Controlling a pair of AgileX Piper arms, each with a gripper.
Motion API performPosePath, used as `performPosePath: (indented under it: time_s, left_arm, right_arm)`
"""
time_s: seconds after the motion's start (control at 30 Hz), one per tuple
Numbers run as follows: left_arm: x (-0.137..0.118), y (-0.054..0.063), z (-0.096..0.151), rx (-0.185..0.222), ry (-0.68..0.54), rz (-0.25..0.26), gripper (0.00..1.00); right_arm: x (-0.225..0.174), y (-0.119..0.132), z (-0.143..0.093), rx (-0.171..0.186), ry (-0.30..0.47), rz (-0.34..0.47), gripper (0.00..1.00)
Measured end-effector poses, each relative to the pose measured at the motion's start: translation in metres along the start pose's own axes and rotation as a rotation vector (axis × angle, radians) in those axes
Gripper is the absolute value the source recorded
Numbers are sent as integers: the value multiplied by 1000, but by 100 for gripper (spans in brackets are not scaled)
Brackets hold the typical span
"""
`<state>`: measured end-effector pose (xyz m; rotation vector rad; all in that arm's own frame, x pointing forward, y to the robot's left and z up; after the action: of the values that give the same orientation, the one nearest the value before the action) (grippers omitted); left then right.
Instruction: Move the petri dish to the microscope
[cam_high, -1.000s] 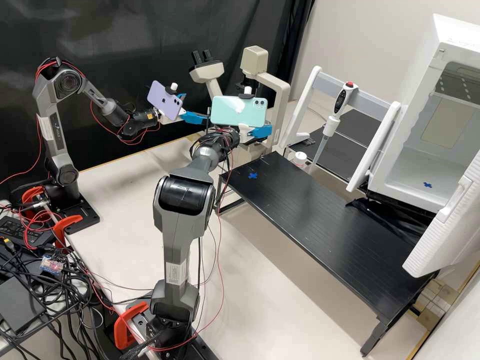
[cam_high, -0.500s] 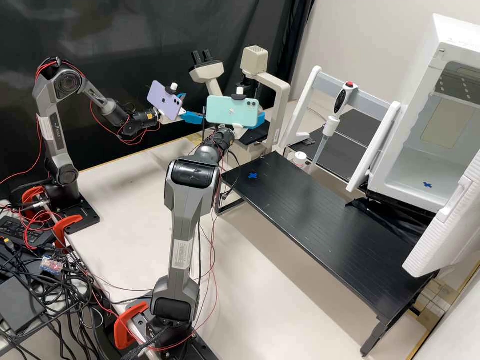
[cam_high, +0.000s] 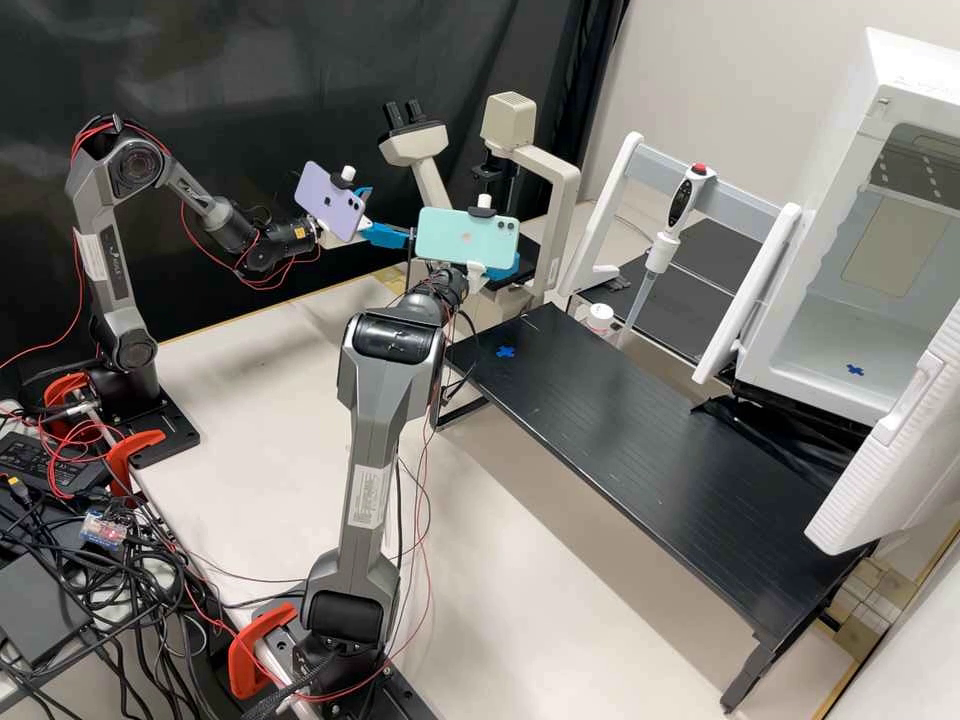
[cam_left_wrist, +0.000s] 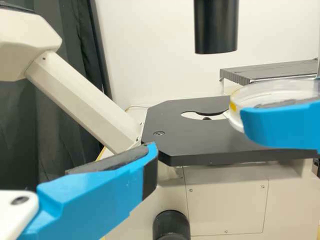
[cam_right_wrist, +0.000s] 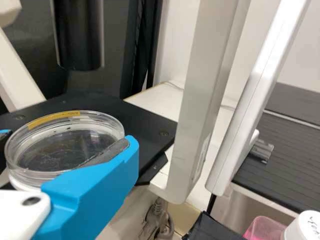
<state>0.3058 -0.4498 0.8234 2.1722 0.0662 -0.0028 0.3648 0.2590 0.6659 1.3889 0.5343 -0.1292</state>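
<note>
In the high view my right gripper is beside the microscope, behind the green phone, and my left gripper is left of it, fingers apart. The right wrist view has my right gripper closed around the rim of the clear petri dish, which has yellow tape and lies level at the black stage. In the left wrist view the petri dish overlaps the stage's round opening, partly behind a right finger; whether it touches the stage I cannot tell. My left gripper has nothing against its visible pad.
The black objective tube hangs above the stage. Right of the microscope stand a white rack with a pipette and a small white-lidded container. A black raised shelf and an open white incubator are farther right.
The right arm's gripper has shifted left along the microscope, then dipped a little within the last half second. The left arm has stayed still.
</note>
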Motion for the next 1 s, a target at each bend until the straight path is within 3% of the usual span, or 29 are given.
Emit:
performPosePath:
  time_s: [0.17, 0.27, 0.8, 1.0]
  left_arm:
    - [0, 0, 0, 0, 0, 0, 100]
    - [0, 0, 0, 0, 0, 0, 100]
    - [0, 0, 0, 0, 0, 0, 100]
    - [0, 0, 0, 0, 0, 0, 100]
  right_arm:
    - [14, -2, 0, 17, -9, -16, 0]
    - [24, -3, -1, 10, -18, -12, 0]
    - [62, -1, 10, 55, -138, -36, 0]
    - [64, -3, 11, 53, -142, -53, 0]
